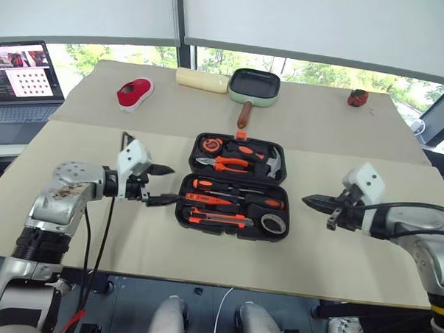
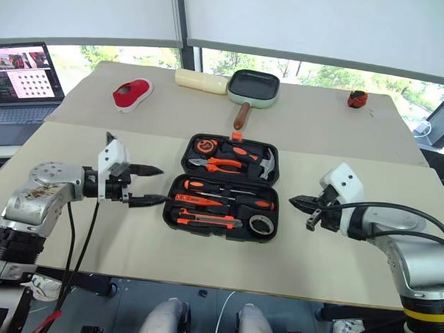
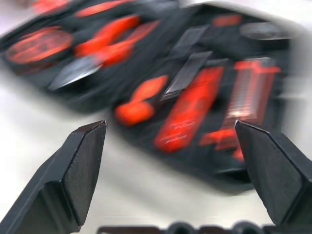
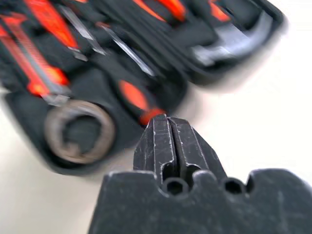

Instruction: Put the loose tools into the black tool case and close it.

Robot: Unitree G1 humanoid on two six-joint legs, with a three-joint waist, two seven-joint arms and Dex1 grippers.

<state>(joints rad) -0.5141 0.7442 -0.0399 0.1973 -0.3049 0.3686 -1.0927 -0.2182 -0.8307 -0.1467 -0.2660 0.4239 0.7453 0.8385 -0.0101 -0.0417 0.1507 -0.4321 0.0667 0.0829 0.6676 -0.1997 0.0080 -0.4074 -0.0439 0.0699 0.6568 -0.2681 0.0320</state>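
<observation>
Pincers flank my flat black moulded-plastic clamshell tool case at frame centre, left gripper spread, right gripper clamped empty; tools seated, an uneven lid push could skid it.

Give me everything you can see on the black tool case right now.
The flat black moulded-plastic tool case lies open on the beige table, both halves flat, hinge running across the middle, small orange latch at the far edge. The far half holds the tape measure, orange-handled pliers and steel-headed hammer; the near half holds the screwdrivers, black-and-orange utility knife and small light-grey tape roll, all seated in recesses. The open left hand and shut right hand flank it without touching.
</observation>
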